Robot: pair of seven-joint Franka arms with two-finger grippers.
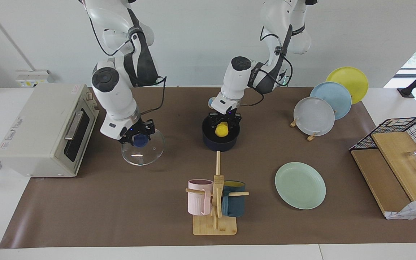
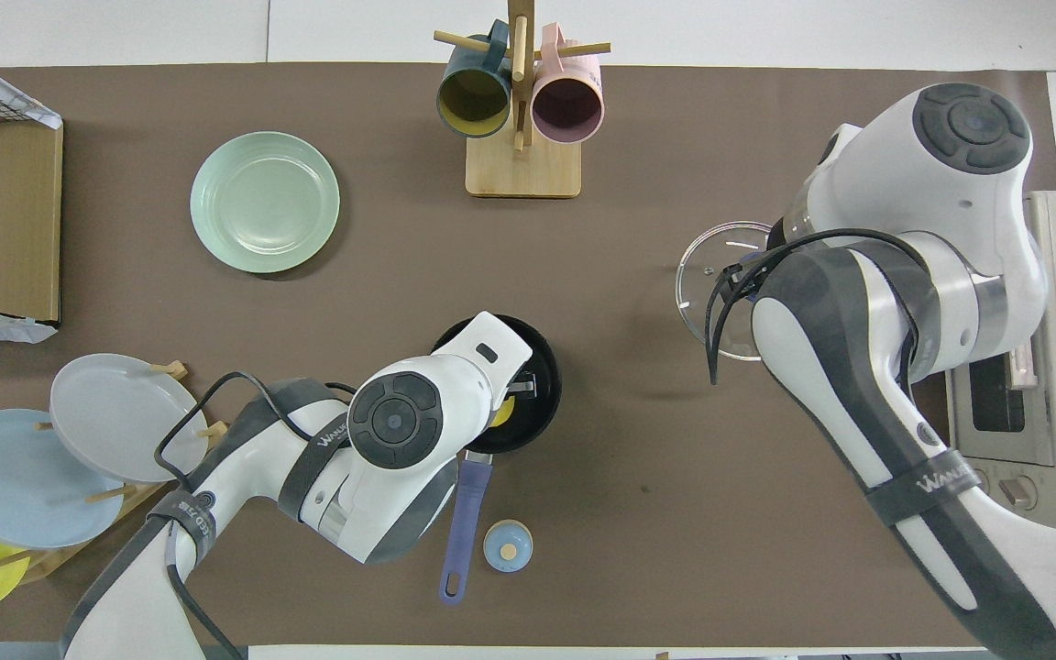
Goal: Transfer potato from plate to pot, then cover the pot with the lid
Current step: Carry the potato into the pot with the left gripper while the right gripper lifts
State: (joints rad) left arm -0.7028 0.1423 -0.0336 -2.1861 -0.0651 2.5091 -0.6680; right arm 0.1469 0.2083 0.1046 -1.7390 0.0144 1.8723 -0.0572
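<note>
The yellow potato (image 1: 222, 130) is between the fingers of my left gripper (image 1: 223, 126), low over the mouth of the navy pot (image 1: 222, 145). In the overhead view the left hand covers most of the pot (image 2: 542, 385); a sliver of potato (image 2: 502, 412) and the pot's blue handle (image 2: 464, 522) show. The mint-green plate (image 1: 300, 185) lies empty, farther from the robots, toward the left arm's end. The glass lid (image 1: 143, 156) is held up beside the pot toward the right arm's end. My right gripper (image 1: 138, 139) holds its blue knob.
A wooden mug rack (image 1: 215, 202) with a pink and a teal mug stands farther out than the pot. A toaster oven (image 1: 45, 130) is at the right arm's end. A plate rack (image 1: 329, 104) and wire basket (image 1: 399, 144) are at the left arm's end. A small blue-topped knob object (image 2: 508, 545) sits by the pot handle.
</note>
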